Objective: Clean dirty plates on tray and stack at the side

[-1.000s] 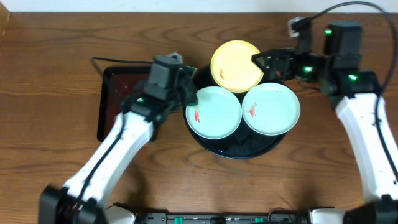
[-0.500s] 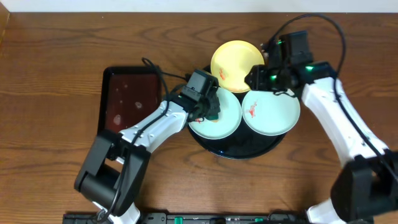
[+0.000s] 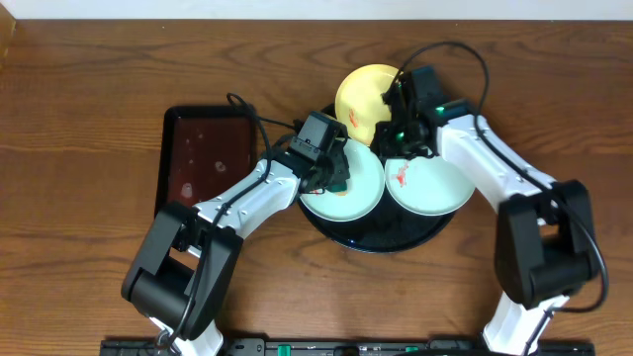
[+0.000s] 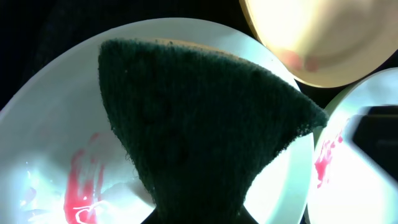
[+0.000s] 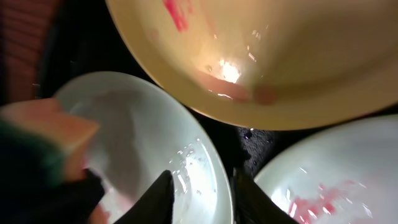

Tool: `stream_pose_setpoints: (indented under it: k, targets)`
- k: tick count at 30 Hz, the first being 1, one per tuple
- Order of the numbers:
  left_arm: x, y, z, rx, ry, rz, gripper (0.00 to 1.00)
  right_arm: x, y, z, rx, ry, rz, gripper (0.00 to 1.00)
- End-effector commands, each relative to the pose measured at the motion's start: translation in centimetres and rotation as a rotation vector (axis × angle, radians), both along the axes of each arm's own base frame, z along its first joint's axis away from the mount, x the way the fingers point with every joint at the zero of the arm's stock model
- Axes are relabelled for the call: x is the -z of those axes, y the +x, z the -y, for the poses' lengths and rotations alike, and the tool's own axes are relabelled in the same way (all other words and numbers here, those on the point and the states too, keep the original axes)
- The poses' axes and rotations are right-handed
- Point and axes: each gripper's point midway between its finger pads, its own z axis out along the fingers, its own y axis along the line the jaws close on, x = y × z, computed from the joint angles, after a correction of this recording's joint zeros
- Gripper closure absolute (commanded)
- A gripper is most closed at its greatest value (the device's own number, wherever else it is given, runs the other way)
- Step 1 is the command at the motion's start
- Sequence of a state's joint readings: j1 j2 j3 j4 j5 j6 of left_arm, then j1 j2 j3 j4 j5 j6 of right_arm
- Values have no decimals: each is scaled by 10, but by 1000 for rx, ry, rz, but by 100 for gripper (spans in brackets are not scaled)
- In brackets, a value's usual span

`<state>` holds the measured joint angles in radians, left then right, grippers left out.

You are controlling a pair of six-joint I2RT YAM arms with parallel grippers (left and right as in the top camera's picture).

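While left end effector point(image 3: 334, 178) holds sponge point(image 4: 199, 124) on smeared plate point(image 4: 43, 155), right end effector point(image 5: 202, 186) straddles its rim, parted; next: scrub smear point(image 4: 74, 186).

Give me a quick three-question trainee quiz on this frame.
1. True or false: the green sponge is resting on the yellow plate.
2. How many plates sit on the round black tray? A two, B three, C four.
3. Fill in: the sponge is held by the ___ pincer.
Key: 1 false, it lies on the left pale blue plate; 2 B; 3 the left pincer.
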<state>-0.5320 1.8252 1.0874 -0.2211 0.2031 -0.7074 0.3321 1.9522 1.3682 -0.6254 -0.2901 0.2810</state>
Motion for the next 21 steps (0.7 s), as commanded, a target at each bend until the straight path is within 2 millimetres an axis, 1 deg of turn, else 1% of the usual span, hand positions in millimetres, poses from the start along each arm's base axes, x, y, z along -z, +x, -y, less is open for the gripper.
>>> stream_pose_setpoints:
  k: [1, 7, 12, 16, 21]
  targets:
    - [-1, 3, -2, -17, 6, 5, 92, 7, 3, -8, -51, -13, 20, 74]
    - [-1, 3, -2, -17, 5, 4, 92, 13, 7, -1, -56, -65, 39, 77]
    - [-1, 3, -2, -18, 5, 6, 92, 27, 3, -5, -105, -84, 28, 77]
    - [-1, 3, -2, -17, 4, 6, 92, 32, 1, -11, -161, -96, 39, 78]
    - [-1, 4, -2, -17, 4, 7, 92, 37, -2, -11, -192, -118, 38, 76]
